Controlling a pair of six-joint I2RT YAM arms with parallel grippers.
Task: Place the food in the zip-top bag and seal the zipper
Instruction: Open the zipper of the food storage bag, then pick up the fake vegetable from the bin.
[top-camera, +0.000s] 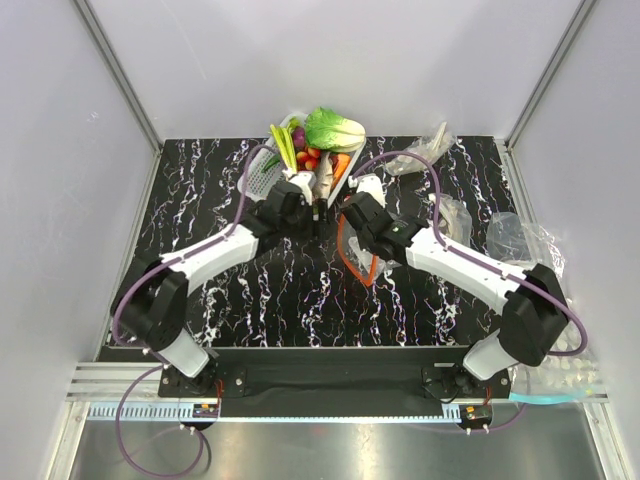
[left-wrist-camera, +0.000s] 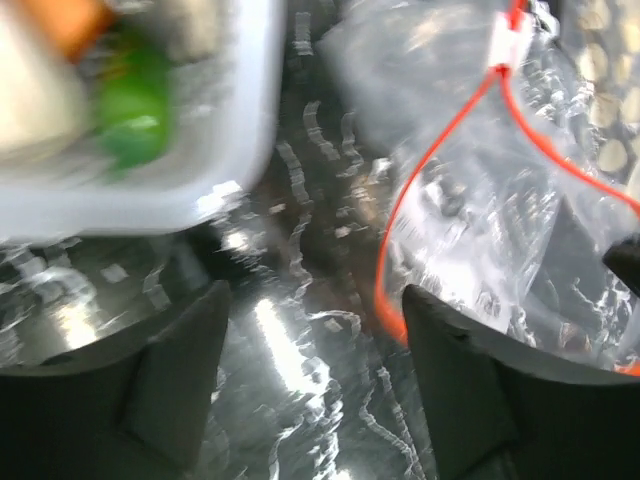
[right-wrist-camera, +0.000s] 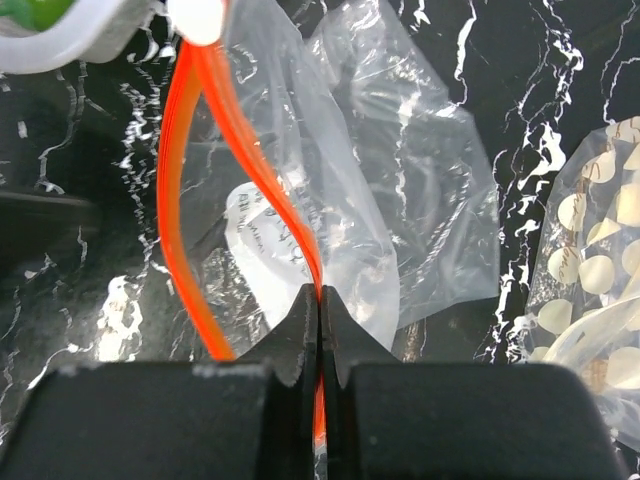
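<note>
**Right hand pins the bag's mouth; left hand moves spread beside it**

The right hand (right-wrist-camera: 320, 305) is pressed together on the thin red-orange zipper strip (right-wrist-camera: 200, 80) of the clear plastic zip-top bag with a white label (right-wrist-camera: 262, 235), probably lifting one lip so the mouth gapes. The left hand (left-wrist-camera: 312, 300) is spread wide and holds nothing, low over the black marbled table (left-wrist-camera: 300, 200), with the strip's other lip just off its right finger. The toy vegetables (top-camera: 285, 148), a green-and-white leek among them, lie beyond both hands in the white plastic basket (left-wrist-camera: 215, 150). None looks bagged yet.

A lab test booth: white panel walls (top-camera: 60, 150), aluminium framing (top-camera: 115, 70), black marbled table (top-camera: 300, 300).
</note>
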